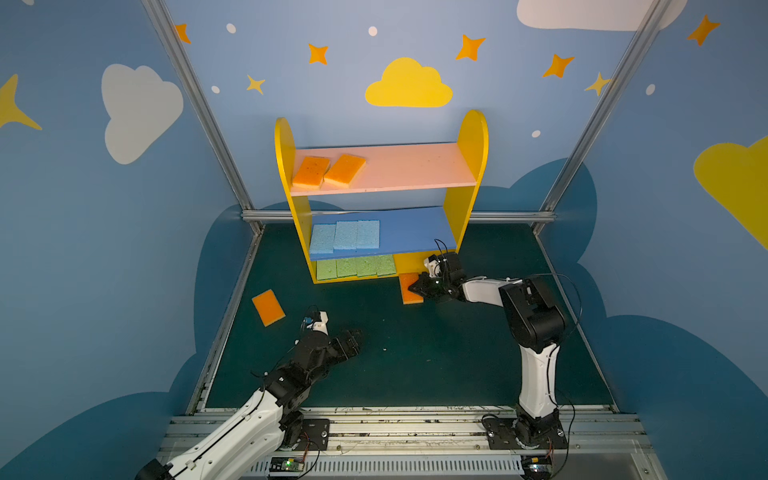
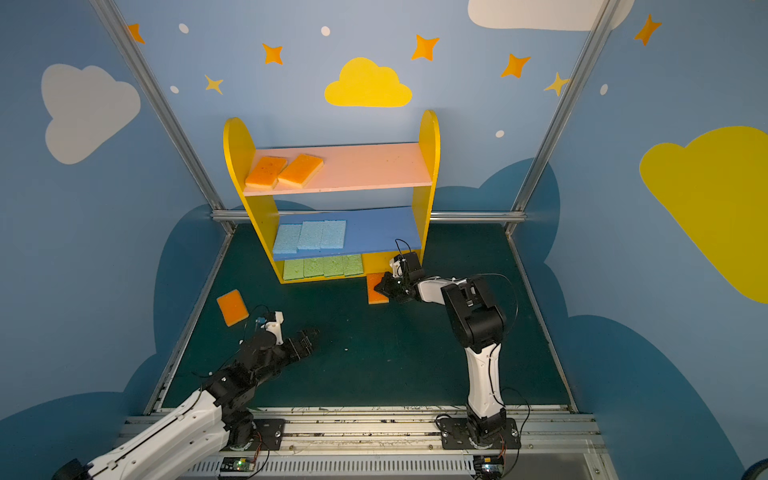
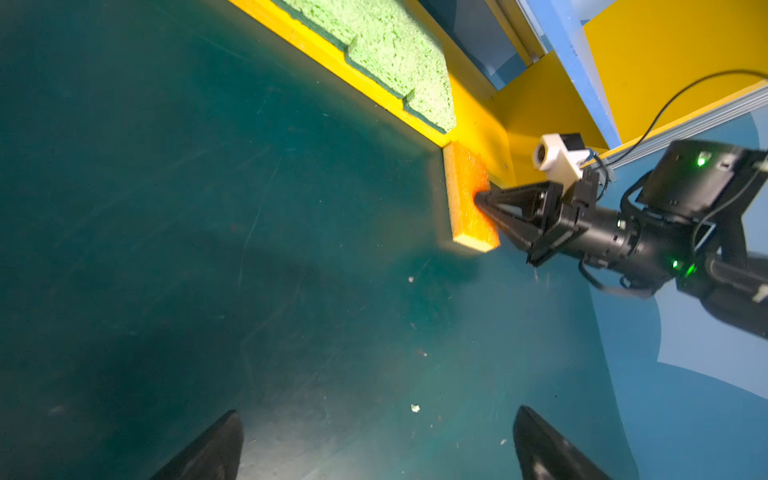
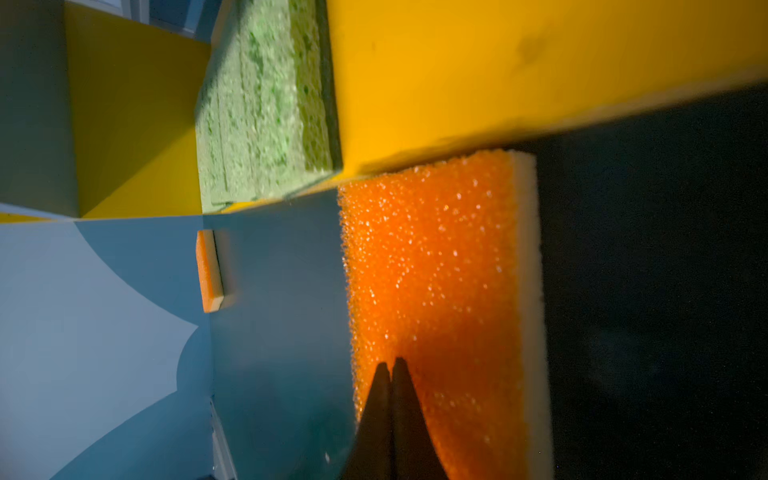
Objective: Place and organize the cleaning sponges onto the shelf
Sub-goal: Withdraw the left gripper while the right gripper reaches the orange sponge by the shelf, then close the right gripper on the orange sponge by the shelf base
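Seeing the right gripper (image 1: 414, 286) pressed fully together, tips poking the orange face of a cleaning sponge (image 1: 406, 298). Not pinching it, just touching. Lying flat on the desk (image 1: 415, 365), butted right against the foot of the shelf (image 1: 471, 137). Also seeing the left gripper (image 1: 353, 338) spread wide, holding nothing, over the desk. Spotting another orange sponge (image 1: 268, 307) near it, off to the left.

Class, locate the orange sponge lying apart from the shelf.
In both top views the sponge lies on the mat, left of the shelf, near the left end effector.
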### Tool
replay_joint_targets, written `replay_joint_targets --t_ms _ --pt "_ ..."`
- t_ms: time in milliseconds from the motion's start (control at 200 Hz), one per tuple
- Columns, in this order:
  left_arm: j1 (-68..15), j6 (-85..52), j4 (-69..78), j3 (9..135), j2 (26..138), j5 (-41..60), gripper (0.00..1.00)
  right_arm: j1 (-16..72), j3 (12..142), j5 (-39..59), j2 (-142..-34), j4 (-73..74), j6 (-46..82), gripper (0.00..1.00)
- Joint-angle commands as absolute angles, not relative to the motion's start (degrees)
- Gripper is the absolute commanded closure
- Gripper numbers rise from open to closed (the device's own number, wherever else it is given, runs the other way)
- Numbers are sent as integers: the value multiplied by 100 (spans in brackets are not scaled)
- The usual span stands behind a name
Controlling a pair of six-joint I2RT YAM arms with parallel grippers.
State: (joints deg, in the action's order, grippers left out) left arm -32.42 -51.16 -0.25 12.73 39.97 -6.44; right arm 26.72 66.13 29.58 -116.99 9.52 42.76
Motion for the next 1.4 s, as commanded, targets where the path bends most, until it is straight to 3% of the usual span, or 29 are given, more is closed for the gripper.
replay_joint_targets --t_ms 0,180,295,420,591,731,821,1006,1166,1397 --pt "-3217 -4986 511 1457 4392 -516 0 2691 5902 2960 -11387 543 4179 100" --pt "-3206 -4918 1375 1696 5616 -345 0 2714 5131 3304 -10441 227 3760 100" --pt "-3200 -4856 1565 2045 6290 -191 0 2778 5250 3345 -9650 -885 2922 80" --pt "-3196 -4698 1406 2349 6609 -106 0 3035 5621 2774 -8767 -2227 1905 59" --pt "-3190 -4734 1431 2233 6432 -70 0 3662 6149 1814 -8071 -3790 397 50" --pt "-3182 -4627 1033 2151 5979 -109 0 3928 5929 914 -7954 -3888 -114 50" --pt "-3182 -4571 773 2085 5661 -164 0 3899 5745 195 -8100 -3706 380 52" --pt "-3149 -4592 660 1813 5301 -220 0 3612 5479 334 -8704 -3137 1002 54" --pt "-3072 -4609 563 1630 5010 -264 0 3368 5783 801 -9354 -3015 1031 84" --pt "-2957 -4624 514 1484 4673 -360 0 3425 6423 1038 -10221 -3119 875 94"
